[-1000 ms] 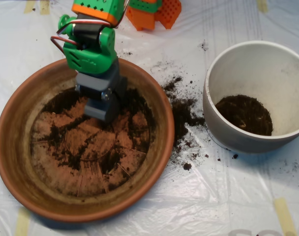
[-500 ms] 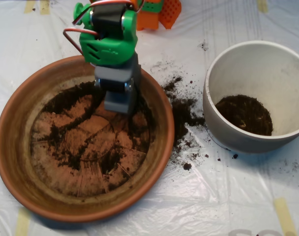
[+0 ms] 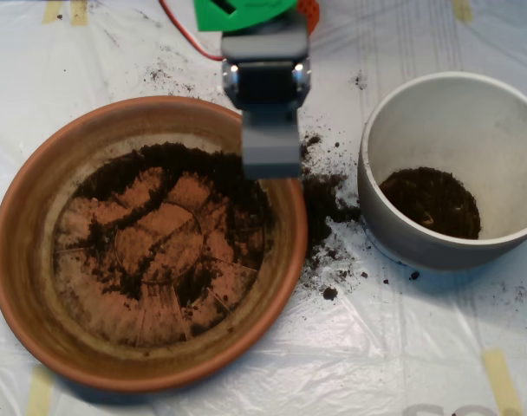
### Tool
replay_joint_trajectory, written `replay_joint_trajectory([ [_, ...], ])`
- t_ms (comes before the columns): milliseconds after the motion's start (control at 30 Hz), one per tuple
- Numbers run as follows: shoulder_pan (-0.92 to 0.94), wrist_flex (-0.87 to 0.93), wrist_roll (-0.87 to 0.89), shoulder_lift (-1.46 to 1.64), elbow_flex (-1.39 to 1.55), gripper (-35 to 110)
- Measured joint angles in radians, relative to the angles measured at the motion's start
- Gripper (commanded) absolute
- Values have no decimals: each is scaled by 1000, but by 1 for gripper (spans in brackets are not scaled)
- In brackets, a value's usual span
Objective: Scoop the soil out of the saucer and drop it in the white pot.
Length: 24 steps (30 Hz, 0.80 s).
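Observation:
The terracotta saucer (image 3: 21, 260) lies at the left, with dark soil (image 3: 172, 165) in an arc along its far side and thin streaks over its floor. My grey scoop (image 3: 270, 160) hangs raised over the saucer's upper right rim, its two halves together as one narrow block. What it holds is hidden. The white pot (image 3: 506, 113) stands at the right, apart from the scoop, with a dark heap of soil (image 3: 432, 201) on its bottom.
Spilled soil (image 3: 324, 195) lies on the plastic sheet between saucer and pot, with crumbs scattered around. The arm's green part reaches in from the top edge. Yellow tape strips (image 3: 502, 377) mark the sheet.
The scoop has lifted out of the soil at the saucer's far side and moved right and up, from the dish's inside to above its right rim.

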Motion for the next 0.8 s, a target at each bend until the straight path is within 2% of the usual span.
replay_joint_trajectory([
  [367, -342, 32, 26, -23, -175, 0],
  [500, -403, 32, 29, -49, -179, 30],
  [800, -437, 9, 8, -14, -94, 33],
])
